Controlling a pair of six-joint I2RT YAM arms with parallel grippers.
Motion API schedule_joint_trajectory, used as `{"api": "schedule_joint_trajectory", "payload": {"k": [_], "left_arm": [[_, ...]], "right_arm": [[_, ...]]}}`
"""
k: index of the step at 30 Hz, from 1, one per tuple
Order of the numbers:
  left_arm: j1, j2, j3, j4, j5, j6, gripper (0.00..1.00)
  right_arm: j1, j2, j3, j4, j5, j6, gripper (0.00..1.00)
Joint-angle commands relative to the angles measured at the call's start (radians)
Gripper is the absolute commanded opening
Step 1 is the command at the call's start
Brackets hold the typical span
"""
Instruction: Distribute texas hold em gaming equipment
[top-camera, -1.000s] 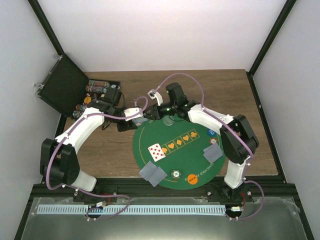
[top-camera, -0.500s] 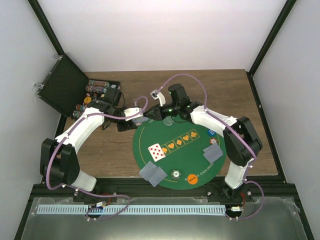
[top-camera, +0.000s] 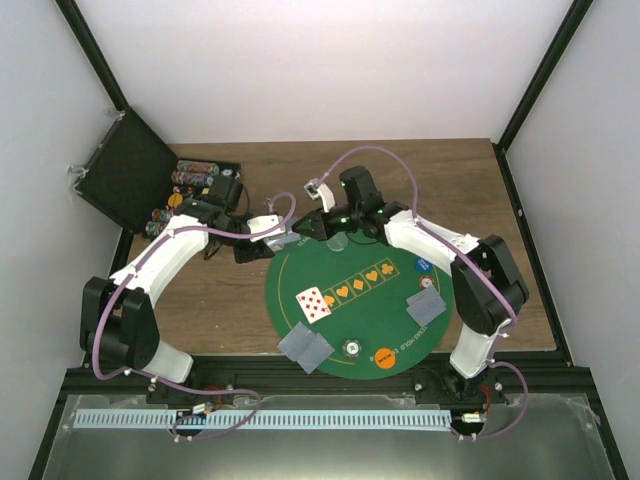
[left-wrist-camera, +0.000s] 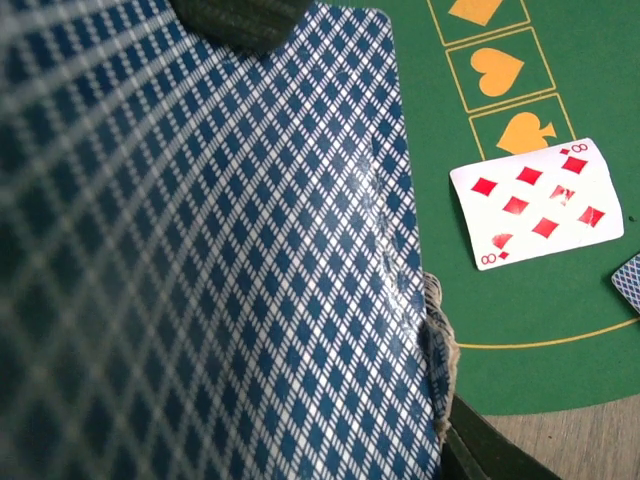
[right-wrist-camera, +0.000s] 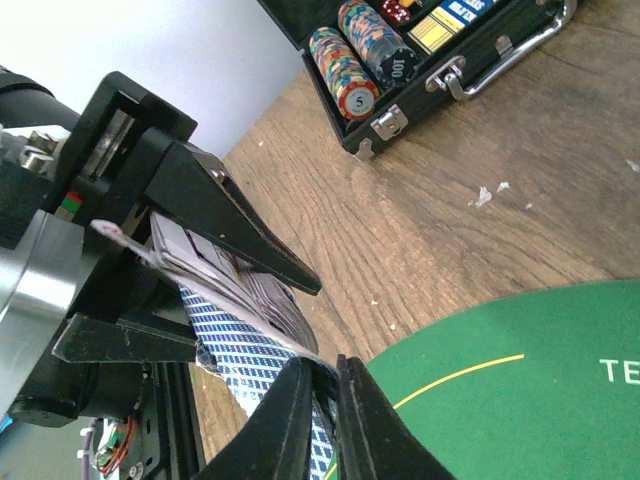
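My left gripper (top-camera: 270, 244) is shut on a deck of blue-backed playing cards (right-wrist-camera: 235, 285) at the far left rim of the round green mat (top-camera: 350, 312). The top card's back (left-wrist-camera: 200, 250) fills the left wrist view. My right gripper (right-wrist-camera: 322, 400) meets the deck from the right, its fingers pinched on the edge of one blue-backed card (right-wrist-camera: 250, 355). An eight of diamonds (top-camera: 313, 303) lies face up on the mat. Face-down cards lie at the near left (top-camera: 305, 347) and at the right (top-camera: 427, 305). Orange (top-camera: 384, 357), pale (top-camera: 351, 348), blue (top-camera: 424, 266) and red-and-white (top-camera: 427, 282) tokens sit on the mat.
An open black case (top-camera: 195, 185) with rows of chips (right-wrist-camera: 352, 60) stands on the wooden table at the far left, its lid (top-camera: 125, 170) leaning back. A row of printed orange suit marks (top-camera: 365, 278) crosses the mat.
My right arm has shifted a little right, away from the deck. My left arm and the cards and tokens on the mat have not moved.
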Motion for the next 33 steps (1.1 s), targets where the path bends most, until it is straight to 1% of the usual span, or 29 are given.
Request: {"api": "schedule_joint_trajectory", "payload": {"k": [1,5,14,22,24,26,30,33], "left_arm": [[0.000,0.001,-0.007,0.000,0.027,0.018,0.39],[0.000,0.010,-0.009,0.004,0.019,0.017,0.39],[0.015,0.033,-0.010,0.021,0.014,-0.001,0.39],[0.054,0.041,-0.022,0.028,0.036,-0.009,0.39],[0.074,0.043,-0.029,0.035,0.041,-0.011,0.39],[0.092,0.043,-0.038,0.038,0.044,-0.014,0.38],[0.124,0.036,-0.062,0.042,0.043,-0.020,0.38],[0.135,0.023,-0.086,0.048,0.039,-0.031,0.38]], "right_arm": [[-0.016,-0.044,0.034,-0.039,0.026,-0.026,0.09],[-0.016,-0.064,0.032,-0.060,0.019,-0.038,0.01],[-0.019,-0.102,0.035,-0.115,0.007,-0.076,0.01],[-0.055,-0.180,0.040,-0.208,0.087,-0.141,0.01],[-0.067,-0.202,0.045,-0.260,0.137,-0.175,0.01],[-0.071,-0.227,0.047,-0.309,0.227,-0.225,0.01],[-0.070,-0.274,0.022,-0.384,0.478,-0.363,0.01],[-0.058,-0.285,-0.018,-0.400,0.649,-0.480,0.01]]}}
